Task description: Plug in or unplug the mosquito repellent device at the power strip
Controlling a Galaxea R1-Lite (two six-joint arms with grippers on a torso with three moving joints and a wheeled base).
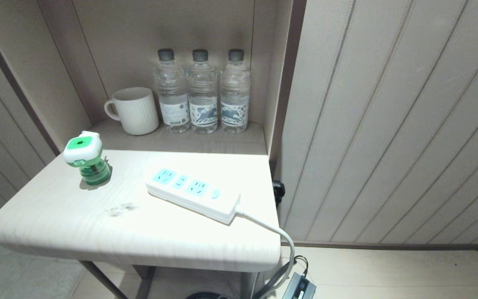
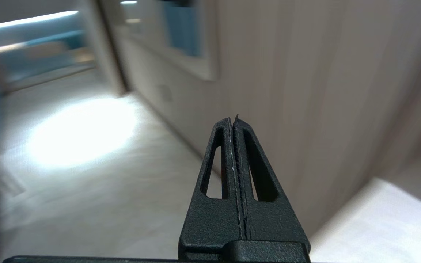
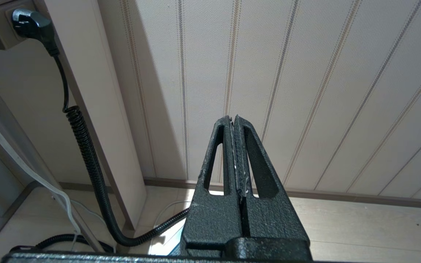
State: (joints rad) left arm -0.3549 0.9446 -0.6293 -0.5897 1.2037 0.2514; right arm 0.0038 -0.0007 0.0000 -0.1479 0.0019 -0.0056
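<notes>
While the bench is carrying everything, the power strip is lying near its right edge, sockets unobstructed. Three water bottles and a mug are standing in the alcove behind. The mosquito repellent device is standing upright, unplugged, well left of the strip. The left gripper and right gripper are both pressed together, empty, away from the bench.

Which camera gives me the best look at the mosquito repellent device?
The head view. The mosquito repellent device stands upright on the table, left of the power strip and apart from it, unplugged. Neither wrist view shows it: the left faces floor and wall, the right faces a wall and cables.
</notes>
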